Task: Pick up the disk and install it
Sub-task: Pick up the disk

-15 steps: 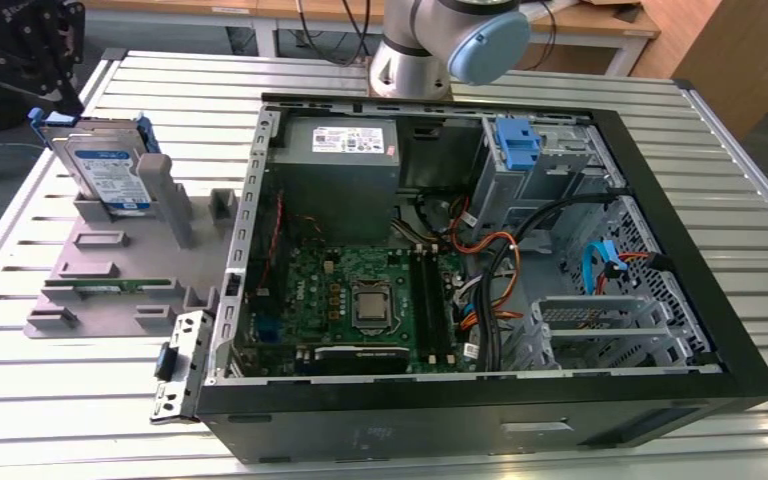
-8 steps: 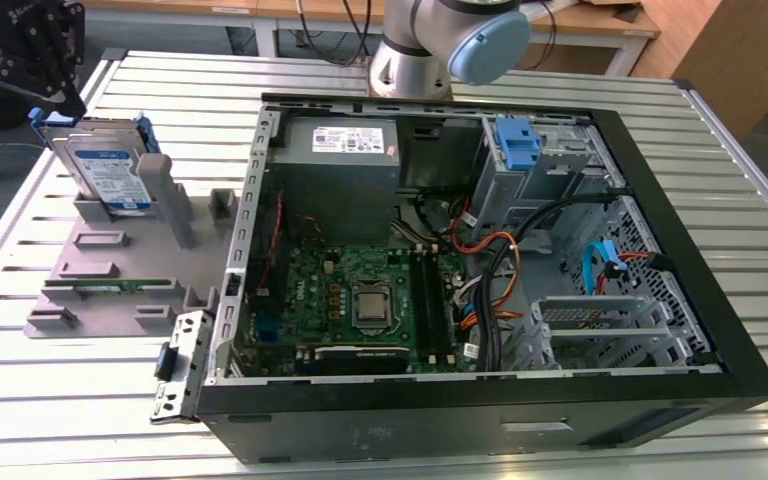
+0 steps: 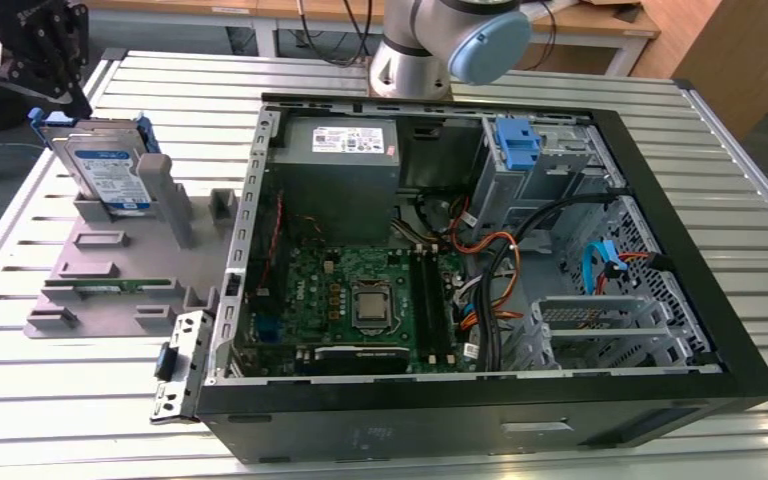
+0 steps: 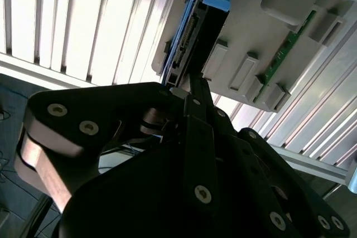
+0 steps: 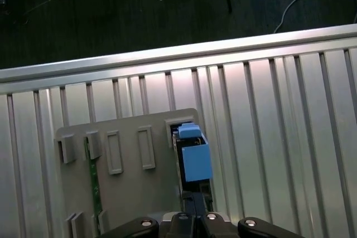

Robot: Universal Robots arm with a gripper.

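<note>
Though entered as the disk (image 3: pixel 107 170) to be installed, not yet lifted: stands on edge in a slot of the grey holder (image 3: pixel 104 300), label side turned toward the exterior camera, blue bracket around the rim. Sits at the exterior view's left, well apart from the drive bay (image 3: pixel 551 165) inside the case. Shares the holder with a green circuit strip (image 3: pixel 107 285), standing on edge nearer the front. Rests, holder and all, on the slatted metal table (image 3: pixel 37 400).

Gripper (image 5: pixel 192 198): hangs just over the disk's far upper end, close to the bracket; unable to tell whether touching. Fingers (image 4: pixel 192 98) pressed together, nothing between.

Risks, as judged from here:
- With fingers together, no way of straddling the disk; pressing down thus likely to strike the bracket or the connector edge and tip the disk in its slot.
- With a hold taken at one end only, likely swinging or slipping on the lift.
- Possible dragging of the holder across the slats, through binding in the slot.
- Snagging on the cables (image 3: pixel 491 270) crossing near the bay.
- Knocking against the blue latch (image 3: pixel 518 140) through a careless entry.
</note>
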